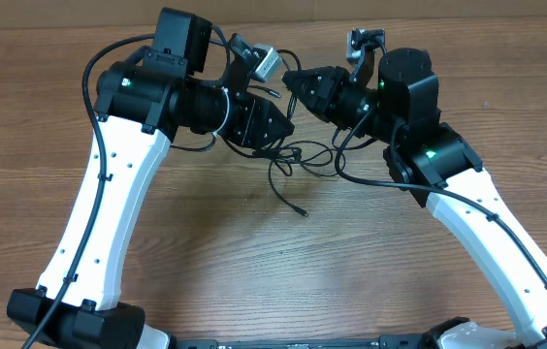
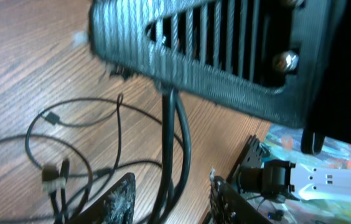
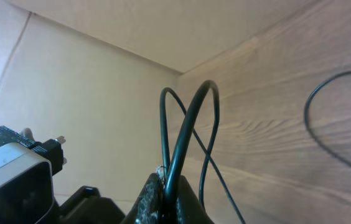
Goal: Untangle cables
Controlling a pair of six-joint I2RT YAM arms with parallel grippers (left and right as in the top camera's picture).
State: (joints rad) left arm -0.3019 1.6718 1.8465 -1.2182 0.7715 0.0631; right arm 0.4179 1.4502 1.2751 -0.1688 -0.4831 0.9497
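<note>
Black fingers of right gripper (image 3: 165, 190) pressed together, clamped on cables (image 3: 188, 124). A narrow loop of thin black cord rises out of the pinch toward 12 o'clock in the right wrist view, and a second thinner strand crosses behind it. Another cord curves on the wood at 3 o'clock in that view, apart from the pinched loop.

Left gripper (image 2: 170, 202): fingers (image 2: 118, 198) apart. Two or three cord strands run up through the gap toward 12 o'clock, where the ribbed black body of the right gripper fills the top of the left wrist view. Strands sit mid-gap, with space showing on both sides, so no pinch there.

Overhead: both gripper tips meet near table centre-top, left one pointing to 3 o'clock, right one pointing to 9 o'clock, tips near each other, right tip slightly toward 12 o'clock of the left.

Rest of the cables lies in loose loops on the wooden table (image 1: 206, 242), just at 6 o'clock of the two tips. One strand trails further toward 6 o'clock and ends in a small plug (image 1: 303, 210). Left wrist view shows more loops at 8 o'clock with small plug ends flat on the wood.

Beige panel (image 3: 101, 93) stands at the table's far edge.
</note>
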